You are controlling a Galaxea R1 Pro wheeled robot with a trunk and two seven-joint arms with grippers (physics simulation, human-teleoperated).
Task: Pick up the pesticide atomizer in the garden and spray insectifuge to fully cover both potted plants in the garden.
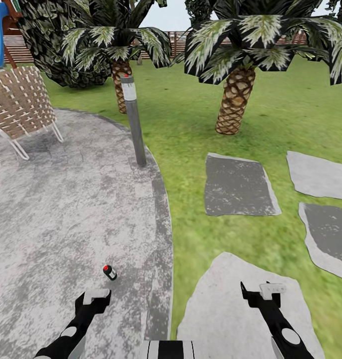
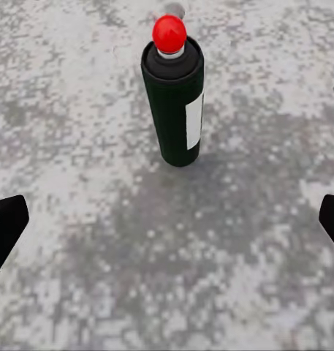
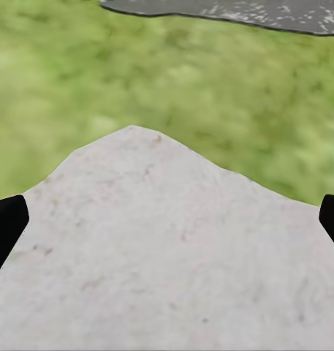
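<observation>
The pesticide atomizer (image 1: pixel 110 272) is found upright on the stone patio (image 1: pixel 66 209), at twelve o'clock from the left gripper (image 1: pixel 93 298), untouched. Both the left and right gripper (image 1: pixel 263 291) are seen spread wide, empty.

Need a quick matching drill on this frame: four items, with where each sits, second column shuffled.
Things:
1 pesticide atomizer
2 bollard lamp
3 right gripper
4 wicker chair

Places:
A above a pale stepping stone
B upright on the patio, just ahead of the left gripper
C at the patio's rim by the lawn
D far left of the patio

Pairs: 1-B, 2-C, 3-A, 4-D
</observation>
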